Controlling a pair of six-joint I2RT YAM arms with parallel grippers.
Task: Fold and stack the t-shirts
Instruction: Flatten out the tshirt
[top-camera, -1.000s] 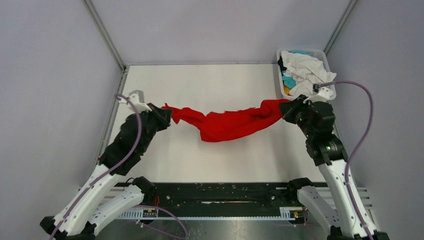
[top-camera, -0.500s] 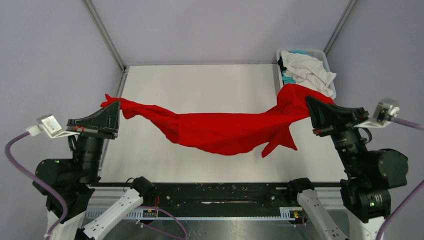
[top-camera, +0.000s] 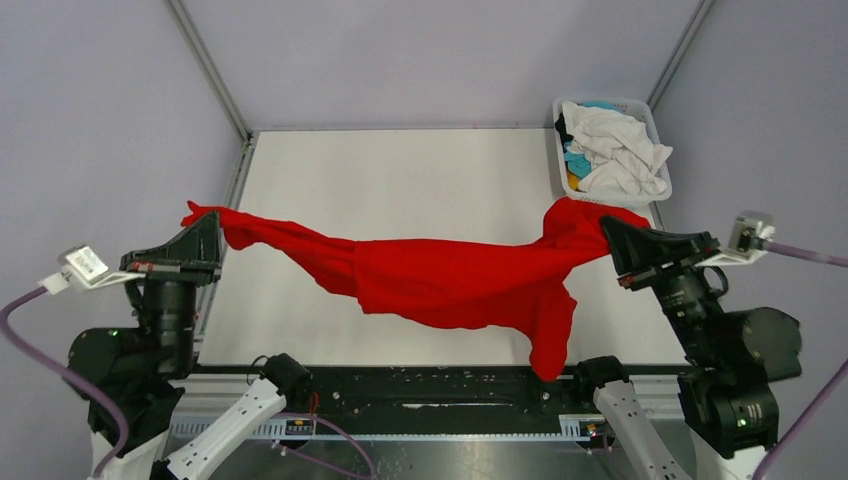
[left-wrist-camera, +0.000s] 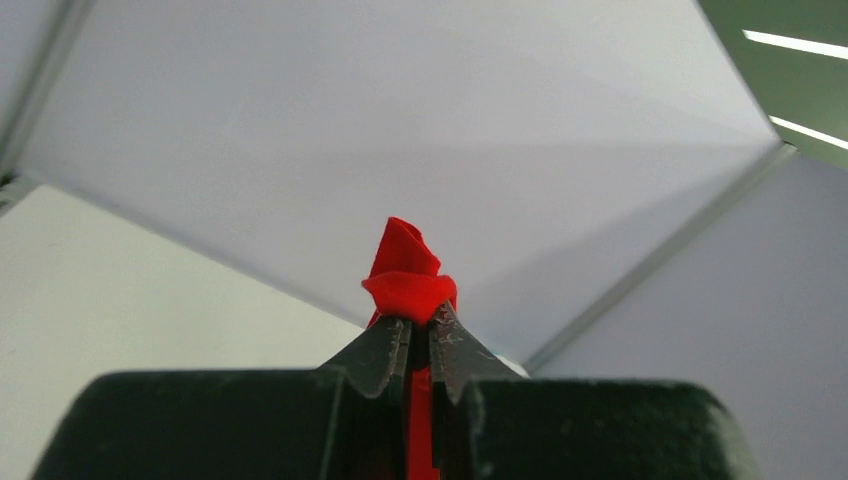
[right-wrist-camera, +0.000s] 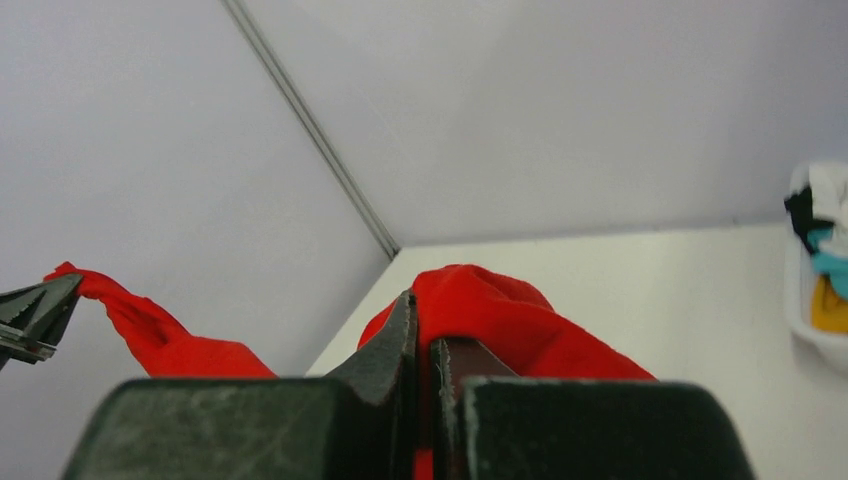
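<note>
- The white table (top-camera: 400, 170) lies beneath both grippers and the cloth strung between them.
- The red t-shirt (top-camera: 450, 280) hangs in the air between the two grippers, sagging in the middle and narrow like a rope only near the left one. One loose part droops below and inward of the right gripper, toward the near edge. I can't tell whether it is a sleeve or the hem.
- The basket (top-camera: 556, 150) sits beyond the right gripper at the far corner.
- The other t-shirts (top-camera: 615, 150) are heaped in it, white on top with turquoise and black peeking out.
- The left gripper (top-camera: 213, 222) is clenched on one end of the red shirt. In its wrist view a small knob of cloth pokes out past the tips.
- The right gripper (top-camera: 605, 228) is clamped on the other end, with cloth bunched over its tips.
- From where I stand the shirt looks light and completely limp. It won't hold a shape, and it won't break, though a thin pinch could slip if tugged.
- I'd take hold at two matching corners, shoulders or hem, so the body hangs flat. I can't tell which parts are pinched now.
</note>
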